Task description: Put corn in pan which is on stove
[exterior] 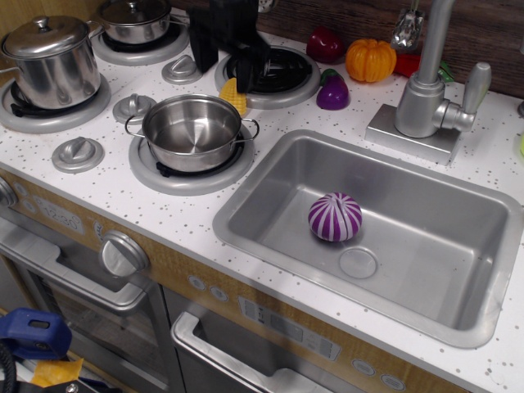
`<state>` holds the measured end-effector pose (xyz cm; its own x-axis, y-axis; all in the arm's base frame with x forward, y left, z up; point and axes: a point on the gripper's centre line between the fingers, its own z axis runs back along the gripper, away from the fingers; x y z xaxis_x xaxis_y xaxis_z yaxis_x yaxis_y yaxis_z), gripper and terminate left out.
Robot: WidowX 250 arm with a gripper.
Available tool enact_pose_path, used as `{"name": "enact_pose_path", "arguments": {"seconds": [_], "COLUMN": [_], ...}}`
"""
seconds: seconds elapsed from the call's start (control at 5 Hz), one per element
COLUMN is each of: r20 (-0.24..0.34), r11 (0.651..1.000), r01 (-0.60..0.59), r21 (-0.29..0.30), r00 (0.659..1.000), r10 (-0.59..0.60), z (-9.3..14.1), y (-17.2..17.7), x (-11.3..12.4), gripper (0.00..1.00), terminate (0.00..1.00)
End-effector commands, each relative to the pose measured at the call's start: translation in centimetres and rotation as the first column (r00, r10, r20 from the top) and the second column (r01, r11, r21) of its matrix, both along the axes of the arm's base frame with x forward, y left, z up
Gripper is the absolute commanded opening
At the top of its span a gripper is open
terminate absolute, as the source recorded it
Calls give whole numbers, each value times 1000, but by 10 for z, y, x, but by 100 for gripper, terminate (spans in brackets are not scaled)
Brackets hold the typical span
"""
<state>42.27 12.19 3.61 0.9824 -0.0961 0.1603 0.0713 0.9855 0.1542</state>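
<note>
The black gripper (232, 61) hangs fingers-down, parted and empty, just above the small yellow corn piece (234, 96) beside the empty shiny steel pan (193, 131); a purple-striped ball (335, 217) lies in the steel sink (426, 286).

No readable text — front panel (286, 327) has small marks, too blurry to make out.

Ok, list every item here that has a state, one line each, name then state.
corn: on the stovetop behind the pan, not gripped
pan: on the front burner, empty
end effector: above the corn, jaws hard to read
large lidded pot: lid on
rear lidded pot: lid on
sink: dry, holds a purple striped ball
</note>
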Motion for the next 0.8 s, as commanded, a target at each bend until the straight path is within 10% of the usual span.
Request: {"name": "enact_pose_path", "arguments": {"seconds": [0.0,0.4,0.6], "r20": [66,77,84], "r11": [1000,999,999], "r01": [7,9,5], "r21": [-2,-41,-34], "r00": [998,997,997], "r10": [-7,-5,-2], "z": [16,1,4], "y": [8,13,11], "x": [10,17,18], "gripper": [100,100,0], "terminate": [0,0,0]}}
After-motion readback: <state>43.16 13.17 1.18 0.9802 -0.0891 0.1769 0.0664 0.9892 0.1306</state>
